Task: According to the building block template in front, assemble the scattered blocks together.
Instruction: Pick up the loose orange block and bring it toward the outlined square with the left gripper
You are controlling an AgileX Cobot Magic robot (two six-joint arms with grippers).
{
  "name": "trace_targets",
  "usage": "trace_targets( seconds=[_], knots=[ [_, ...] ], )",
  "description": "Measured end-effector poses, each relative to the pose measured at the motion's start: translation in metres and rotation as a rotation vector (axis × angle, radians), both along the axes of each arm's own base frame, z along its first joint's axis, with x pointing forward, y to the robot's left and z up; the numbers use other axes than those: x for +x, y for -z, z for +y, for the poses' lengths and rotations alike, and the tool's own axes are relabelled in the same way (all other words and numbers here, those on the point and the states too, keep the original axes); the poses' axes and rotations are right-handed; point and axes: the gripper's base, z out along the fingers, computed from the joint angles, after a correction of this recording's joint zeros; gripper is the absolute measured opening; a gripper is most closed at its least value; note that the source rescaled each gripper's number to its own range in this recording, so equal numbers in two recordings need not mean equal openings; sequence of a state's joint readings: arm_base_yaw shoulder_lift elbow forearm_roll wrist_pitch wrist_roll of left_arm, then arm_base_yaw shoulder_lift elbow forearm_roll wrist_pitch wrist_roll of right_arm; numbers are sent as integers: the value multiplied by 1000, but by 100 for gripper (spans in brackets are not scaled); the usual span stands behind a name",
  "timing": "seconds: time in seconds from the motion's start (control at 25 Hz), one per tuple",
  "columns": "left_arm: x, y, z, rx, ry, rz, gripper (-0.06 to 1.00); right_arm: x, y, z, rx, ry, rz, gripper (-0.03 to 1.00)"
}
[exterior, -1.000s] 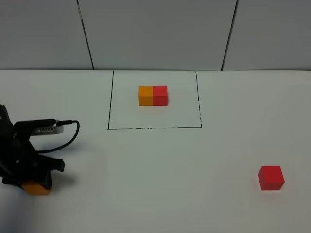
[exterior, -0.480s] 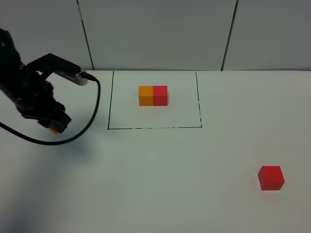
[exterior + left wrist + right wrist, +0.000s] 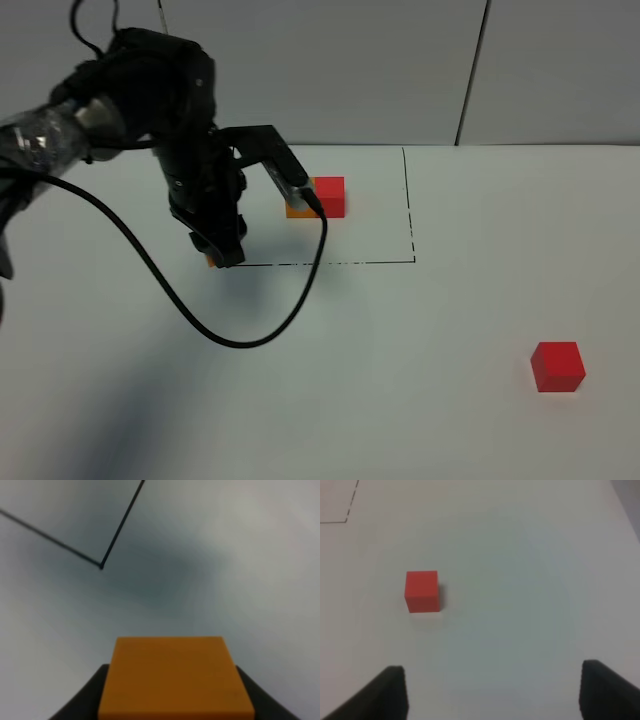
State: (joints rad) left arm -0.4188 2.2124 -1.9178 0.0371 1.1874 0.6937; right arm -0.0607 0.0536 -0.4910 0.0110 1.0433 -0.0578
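The template is an orange cube (image 3: 294,209), partly hidden by my left arm's cable, joined to a red cube (image 3: 331,196) inside a thin black rectangle (image 3: 409,205). My left gripper (image 3: 222,252) is shut on the scattered orange cube (image 3: 212,262), holding it above the table at the rectangle's near left corner. In the left wrist view the orange cube (image 3: 175,680) sits between black fingers (image 3: 92,692), with the rectangle's corner (image 3: 101,566) above it in the picture. The scattered red cube (image 3: 558,366) lies at the near right. My right gripper (image 3: 494,672) is open, well short of the red cube (image 3: 422,591).
The white table (image 3: 400,330) runs back to a grey panelled wall (image 3: 320,70). My left arm and its looping black cable (image 3: 235,340) reach over the left half. A corner of the drawn rectangle (image 3: 346,521) shows in the right wrist view.
My left arm has lifted the orange cube from the near left of the table and carried it up and right to the rectangle's near left corner. The red cube has not moved.
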Motion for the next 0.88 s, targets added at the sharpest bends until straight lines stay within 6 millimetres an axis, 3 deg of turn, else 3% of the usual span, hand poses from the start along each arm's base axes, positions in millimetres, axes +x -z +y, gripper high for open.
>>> trace_targets(
  seconds=[0.24,0.36,0.6,0.88],
  knots=[
    [-13,34,-56,48,266,37,0,0,0,0,0,0,0,46],
    [-23,52,-75,66,362,71,0,0,0,0,0,0,0,46],
    [-30,75,-91,80,435,101,0,0,0,0,0,0,0,46],
    [-35,78,-100,28,522,110,0,0,0,0,0,0,0,46]
  ],
)
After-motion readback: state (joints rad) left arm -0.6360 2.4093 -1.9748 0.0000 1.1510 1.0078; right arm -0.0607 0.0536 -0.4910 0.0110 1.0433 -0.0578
